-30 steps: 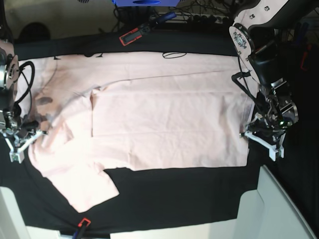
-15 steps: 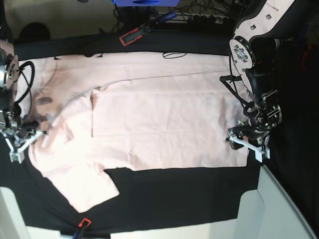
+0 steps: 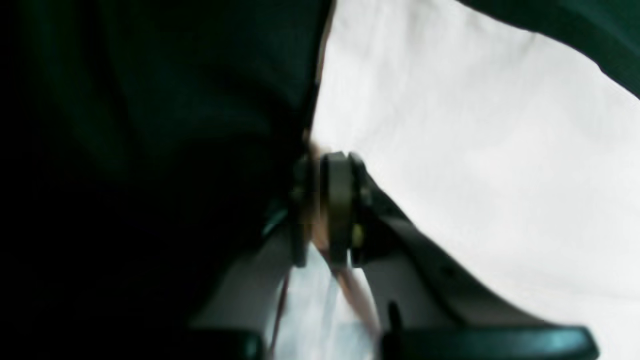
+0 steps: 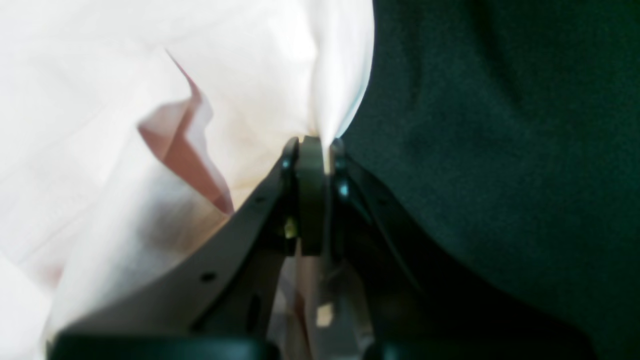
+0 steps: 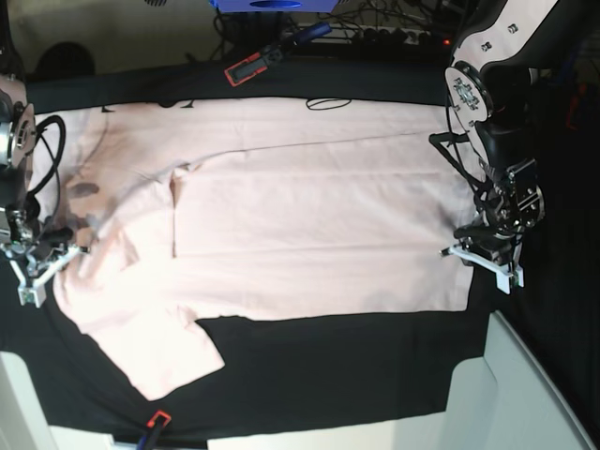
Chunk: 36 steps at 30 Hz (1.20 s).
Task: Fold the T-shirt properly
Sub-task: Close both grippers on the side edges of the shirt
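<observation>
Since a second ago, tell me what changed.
The left tool went in over the T-shirt hem, pulled back toward the edge, and closed on the cloth. The right tool stayed clamped on the far side; the shirt hardly shifted.

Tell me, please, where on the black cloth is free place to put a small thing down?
The widest bare patch of black tablecloth lies below the T-shirt's lower hem, between the hanging sleeve and the pale board at the corner. A narrow strip runs above the shirt. Both side edges are crowded: the left gripper and right gripper pinch fabric there.
</observation>
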{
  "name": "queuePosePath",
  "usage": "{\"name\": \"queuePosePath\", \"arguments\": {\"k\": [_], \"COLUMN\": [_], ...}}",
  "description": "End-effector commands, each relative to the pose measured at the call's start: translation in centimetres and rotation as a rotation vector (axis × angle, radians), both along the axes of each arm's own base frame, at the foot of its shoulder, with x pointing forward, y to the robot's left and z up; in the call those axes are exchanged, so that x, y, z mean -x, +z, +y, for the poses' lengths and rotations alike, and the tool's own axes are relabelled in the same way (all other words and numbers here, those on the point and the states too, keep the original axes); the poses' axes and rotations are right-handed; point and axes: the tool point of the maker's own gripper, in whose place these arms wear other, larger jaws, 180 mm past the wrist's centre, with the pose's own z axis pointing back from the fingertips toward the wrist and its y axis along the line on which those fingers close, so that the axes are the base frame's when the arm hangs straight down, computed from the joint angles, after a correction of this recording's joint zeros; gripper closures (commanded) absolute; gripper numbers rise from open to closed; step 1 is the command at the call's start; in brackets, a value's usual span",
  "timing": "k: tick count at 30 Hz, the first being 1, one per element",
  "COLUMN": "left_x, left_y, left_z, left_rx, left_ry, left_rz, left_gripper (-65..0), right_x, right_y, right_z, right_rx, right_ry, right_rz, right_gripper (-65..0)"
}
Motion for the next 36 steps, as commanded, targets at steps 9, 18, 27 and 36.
{"name": "queuePosePath", "arguments": {"k": [9, 18, 27, 36], "left_x": [1.4, 1.3, 1.1, 1.0], "left_y": [-0.6, -0.4, -1.0, -1.2], "left_z": [1.6, 1.6, 0.0, -0.8], "left_rx": [-0.023, -0.026, -0.003, 0.005], "left_ry": [0.010, 0.010, -0.008, -0.017], "left_rz": [0.093, 0.086, 0.090, 0.094], "left_gripper": [-25.2, -39.1, -38.5, -10.1], "right_x": [1.1, 1.3, 1.3, 1.3], "right_y": [-0.6, -0.7, -0.7, -0.6], "right_z": [-0.7, -0.7, -0.7, -0.9], "right_rx": [0.019, 0.019, 0.020, 0.023], "right_ry": [0.006, 0.006, 0.007, 0.005], "right_rz": [0.051, 0.054, 0.054, 0.054], "right_gripper": [0.0, 0.0, 0.0, 0.0]}}
